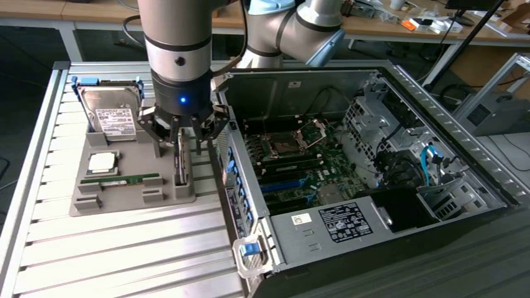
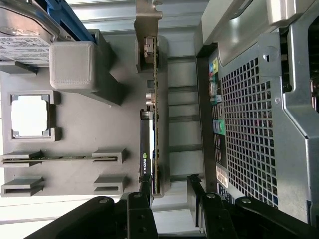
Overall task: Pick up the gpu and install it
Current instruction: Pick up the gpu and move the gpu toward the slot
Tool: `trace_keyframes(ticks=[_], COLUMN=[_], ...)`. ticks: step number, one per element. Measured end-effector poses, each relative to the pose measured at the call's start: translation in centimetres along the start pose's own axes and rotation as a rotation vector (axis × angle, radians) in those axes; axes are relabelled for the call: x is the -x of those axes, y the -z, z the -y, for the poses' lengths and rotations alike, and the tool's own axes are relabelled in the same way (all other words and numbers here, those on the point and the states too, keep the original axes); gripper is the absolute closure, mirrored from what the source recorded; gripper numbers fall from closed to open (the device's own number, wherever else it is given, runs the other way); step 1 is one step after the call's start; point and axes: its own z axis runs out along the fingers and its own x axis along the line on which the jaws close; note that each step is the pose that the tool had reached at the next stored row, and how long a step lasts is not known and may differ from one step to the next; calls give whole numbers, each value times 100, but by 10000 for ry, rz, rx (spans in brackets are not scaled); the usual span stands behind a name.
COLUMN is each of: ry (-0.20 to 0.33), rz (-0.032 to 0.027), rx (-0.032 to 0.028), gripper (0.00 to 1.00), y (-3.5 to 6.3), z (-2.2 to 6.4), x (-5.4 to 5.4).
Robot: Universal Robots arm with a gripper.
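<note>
The gpu (image 1: 180,166) stands on edge in a slot at the exterior view's right side of the grey holder (image 1: 116,203). It is a dark card with a silver end bracket (image 2: 148,20). In the wrist view I see the gpu (image 2: 151,124) edge-on, with a small green logo on its black cooler. My gripper (image 1: 184,133) hangs right above the card, open and holding nothing. In the wrist view the gripper (image 2: 169,188) has its dark fingertips (image 2: 144,191) at the card's near end. One finger lies close beside the card, the other stands well apart from it.
The holder (image 2: 84,134) also carries a silver hard drive (image 1: 112,113), a processor chip (image 1: 103,161) and a green memory stick (image 1: 124,180). The open computer case (image 1: 373,155) lies right beside it, motherboard (image 1: 298,162) exposed. Its perforated rear panel (image 2: 259,124) is close to the gripper.
</note>
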Motion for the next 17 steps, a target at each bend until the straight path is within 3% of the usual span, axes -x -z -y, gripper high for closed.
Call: trace_keyframes(ticks=[17], ry=[0], rz=[1], rx=[0], gripper=[58], y=[-23], z=[1], x=[0])
